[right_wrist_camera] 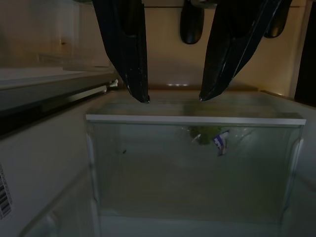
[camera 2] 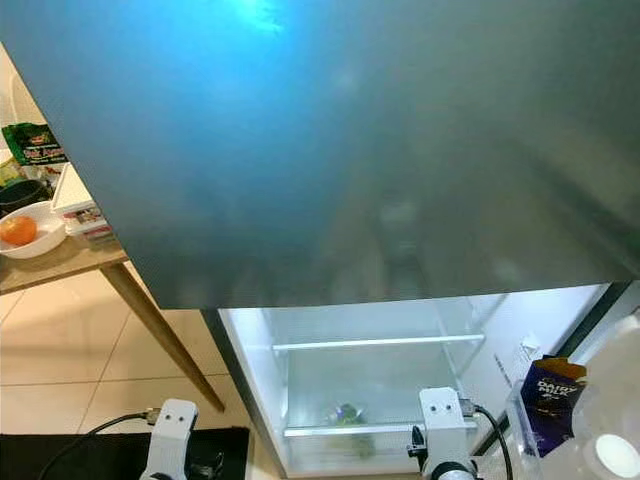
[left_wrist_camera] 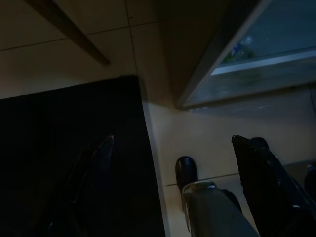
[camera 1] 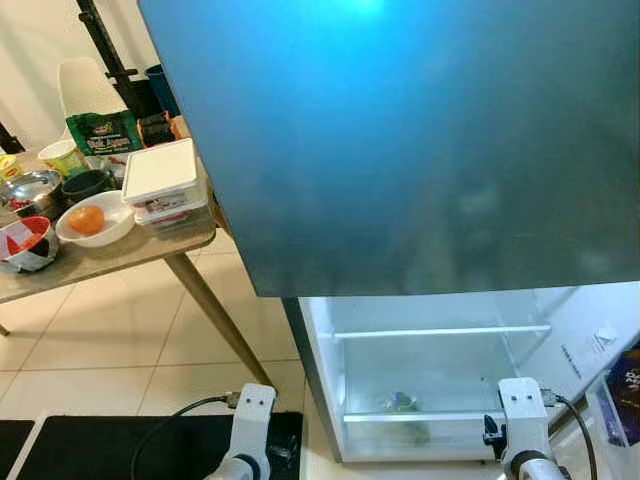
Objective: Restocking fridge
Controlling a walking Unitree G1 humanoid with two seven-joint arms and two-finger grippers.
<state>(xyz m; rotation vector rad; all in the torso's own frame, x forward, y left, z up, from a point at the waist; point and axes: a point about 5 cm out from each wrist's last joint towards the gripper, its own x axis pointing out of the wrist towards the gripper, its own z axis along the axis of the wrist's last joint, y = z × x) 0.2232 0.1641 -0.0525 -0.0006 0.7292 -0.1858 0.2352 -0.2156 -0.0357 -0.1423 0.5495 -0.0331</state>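
A purple carton in the open door's rack reads "DAIRY MILK", as far as the small print allows. The fridge stands open low ahead, its dark upper door closed; the lit white interior has a glass shelf and a clear drawer holding something green with a label. The right end effector hangs before that drawer, fingers parted, empty. The left end effector is spread wide, empty, over a black mat. On the bench sit a white lidded box and an orange in a bowl.
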